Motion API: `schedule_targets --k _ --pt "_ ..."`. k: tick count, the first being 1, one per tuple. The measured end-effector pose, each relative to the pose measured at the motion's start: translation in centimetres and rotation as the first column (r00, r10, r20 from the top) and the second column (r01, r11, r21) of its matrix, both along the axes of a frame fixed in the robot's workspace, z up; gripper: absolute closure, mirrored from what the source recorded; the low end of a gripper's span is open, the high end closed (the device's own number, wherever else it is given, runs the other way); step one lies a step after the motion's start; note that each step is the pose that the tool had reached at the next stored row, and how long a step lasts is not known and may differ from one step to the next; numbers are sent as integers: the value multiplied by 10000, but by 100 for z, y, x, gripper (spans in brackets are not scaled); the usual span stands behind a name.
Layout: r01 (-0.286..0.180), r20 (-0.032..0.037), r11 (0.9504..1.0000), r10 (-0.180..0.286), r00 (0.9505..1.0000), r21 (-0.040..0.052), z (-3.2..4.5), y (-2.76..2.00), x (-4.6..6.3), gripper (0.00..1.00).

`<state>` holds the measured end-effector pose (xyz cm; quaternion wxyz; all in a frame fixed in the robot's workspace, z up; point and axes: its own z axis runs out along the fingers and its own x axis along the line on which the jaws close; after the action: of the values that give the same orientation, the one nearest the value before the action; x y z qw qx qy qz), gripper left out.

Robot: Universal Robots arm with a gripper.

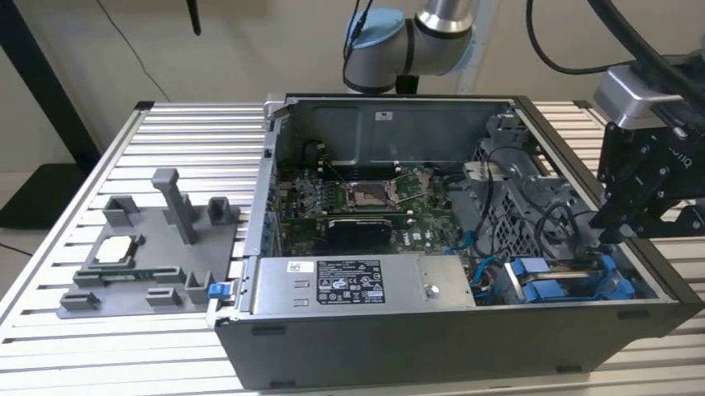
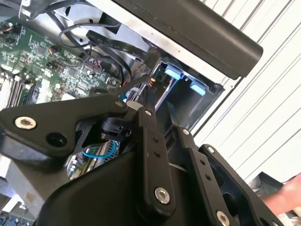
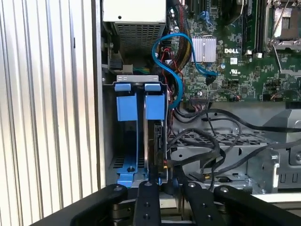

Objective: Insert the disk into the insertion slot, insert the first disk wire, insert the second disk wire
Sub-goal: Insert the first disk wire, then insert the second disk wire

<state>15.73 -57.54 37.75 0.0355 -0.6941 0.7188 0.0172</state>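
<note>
The disk [image 3: 156,141] stands edge-on in the insertion slot [image 3: 126,162], a dark bay with blue rails in the case's front corner on the exterior view's right [image 1: 556,285]. Its blue carrier tab [image 3: 154,106] sits beside a second blue tab [image 3: 123,106]. My gripper [image 3: 164,175] reaches down at the disk's near end, fingers spread open near the dark plug of a disk wire [image 3: 165,165]. The exterior view has the gripper [image 1: 605,241] hanging just above the bay. In the second wrist view the fingertips [image 2: 136,101] sit beside a black cable with red strands [image 2: 151,84].
A grey power supply box with a white sticker [image 1: 364,285] fills the case's front. The motherboard [image 1: 352,198] lies behind it. A silver perforated cage [image 3: 225,157] draped with black cables flanks the slot, and a blue cable [image 3: 178,61] loops nearby. A grey parts fixture [image 1: 154,247] rests on the slatted table [image 1: 66,206].
</note>
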Motion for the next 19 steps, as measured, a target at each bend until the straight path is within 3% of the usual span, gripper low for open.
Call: schedule_targets --k 3,9,15,19 --pt "0 -3 10000 0 10000 1 -2 27 94 0" --pt "4 -4 10000 -4 10000 -2 -15 131 219 0" --pt "81 -4 10000 -81 10000 5 -42 152 249 0" --pt "134 -9 9999 -134 9999 74 -74 160 253 0"
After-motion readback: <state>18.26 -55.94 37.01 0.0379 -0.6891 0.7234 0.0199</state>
